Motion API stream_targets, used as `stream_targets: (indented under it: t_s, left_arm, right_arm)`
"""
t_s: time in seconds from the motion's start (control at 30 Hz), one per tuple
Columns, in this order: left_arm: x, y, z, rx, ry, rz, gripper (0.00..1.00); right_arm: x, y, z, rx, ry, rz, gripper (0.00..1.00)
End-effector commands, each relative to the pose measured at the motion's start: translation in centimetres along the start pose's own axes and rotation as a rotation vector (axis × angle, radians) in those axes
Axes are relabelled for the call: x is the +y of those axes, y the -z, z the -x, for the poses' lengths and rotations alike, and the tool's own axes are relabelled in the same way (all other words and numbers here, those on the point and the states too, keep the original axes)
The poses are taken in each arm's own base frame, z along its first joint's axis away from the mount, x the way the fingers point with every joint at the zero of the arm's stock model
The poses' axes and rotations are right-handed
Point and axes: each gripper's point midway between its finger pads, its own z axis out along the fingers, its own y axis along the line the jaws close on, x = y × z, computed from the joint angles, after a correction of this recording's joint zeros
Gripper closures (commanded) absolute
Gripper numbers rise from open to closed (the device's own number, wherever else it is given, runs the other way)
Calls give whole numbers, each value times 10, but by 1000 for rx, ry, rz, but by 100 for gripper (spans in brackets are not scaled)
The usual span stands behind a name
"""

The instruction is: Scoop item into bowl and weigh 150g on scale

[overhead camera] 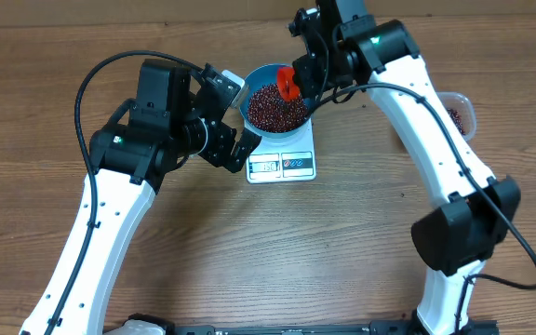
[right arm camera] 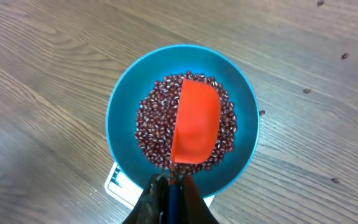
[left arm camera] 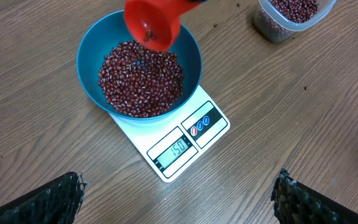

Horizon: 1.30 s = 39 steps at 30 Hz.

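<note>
A clear rounded plastic tub [overhead camera: 461, 110] holding more dark beans stands on the counter [overhead camera: 342, 251], well apart from the scale on the right arm's side and partly hidden behind that arm in the overhead view. A few stray beans [right arm camera: 306, 91] lie loose on the wood nearby.

The right claw [right arm camera: 171, 193] is clamped tight on the handle of a red-orange plastic scoop [right arm camera: 196, 121], which hangs tilted over the round light-blue bowl [right arm camera: 120, 106] and covers part of the heap of small dark red-brown beans [left arm camera: 140, 78] inside it. The bowl sits on the small flat white rectangular kitchen scale [left arm camera: 185, 140]. The left claw [left arm camera: 178, 183] is spread wide and empty, just beside the scale.

The counter is brown wood-grain laminate; a plain tan strip shows beyond it.

The left wrist view gives the scale's display clearly, reading 150, with the scoop's hollow side and a bean or two in it. The right wrist view shows the scoop's smooth back and only a corner of the scale under the bowl. The overhead view alone shows both white arms and their black cables [overhead camera: 91, 84].
</note>
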Motion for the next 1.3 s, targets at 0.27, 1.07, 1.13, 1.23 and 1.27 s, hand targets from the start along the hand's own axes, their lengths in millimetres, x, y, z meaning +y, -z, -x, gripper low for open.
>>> stream_targets:
  t_s: [0.27, 1.07, 1.13, 1.23, 1.27]
  left_arm:
    - [1, 8, 10, -30, 4, 15, 0]
    - [1, 8, 10, -30, 4, 15, 1]
    - [1, 8, 10, -30, 4, 15, 0]
    - [1, 8, 10, -30, 4, 15, 0]
    - [1, 8, 10, -30, 4, 15, 1]
  right_arm:
    - [9, 55, 12, -89, 12, 13, 96]
    - [-120, 184, -48, -227, -306, 252, 96]
    - [-141, 189, -57, -225, -350, 195, 96]
    - [-173, 192, -76, -183, -441, 57, 96]
    - [-186, 191, -84, -154, -485, -14, 96]
